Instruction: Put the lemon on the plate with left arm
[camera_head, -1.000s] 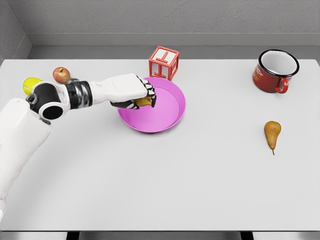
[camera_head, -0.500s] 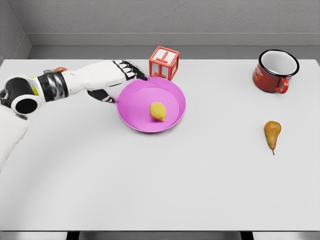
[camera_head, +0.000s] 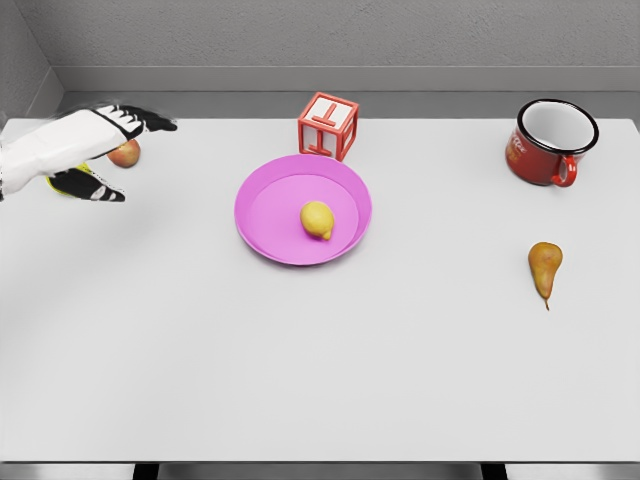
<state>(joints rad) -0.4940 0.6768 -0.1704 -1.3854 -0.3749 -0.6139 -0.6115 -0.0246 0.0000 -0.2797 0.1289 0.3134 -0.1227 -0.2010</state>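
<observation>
The lemon (camera_head: 317, 220) is lying inside the pink plate (camera_head: 270, 215), a little right of the plate's middle, with nothing touching it. The left robot hand (camera_head: 85, 150) is hovering well left of the plate at the frame's edge, its fingers spread loose and holding nothing. An apple (camera_head: 126, 153) is sitting left of the plate, partly hidden by that hand. A red letter block (camera_head: 328, 125) is standing just behind the plate, touching its far rim or nearly so. Well right of the plate on the white worktop (camera_head: 320, 360), a red mug (camera_head: 550, 140) is standing upright and a pear (camera_head: 544, 267) is lying nearer the front.
</observation>
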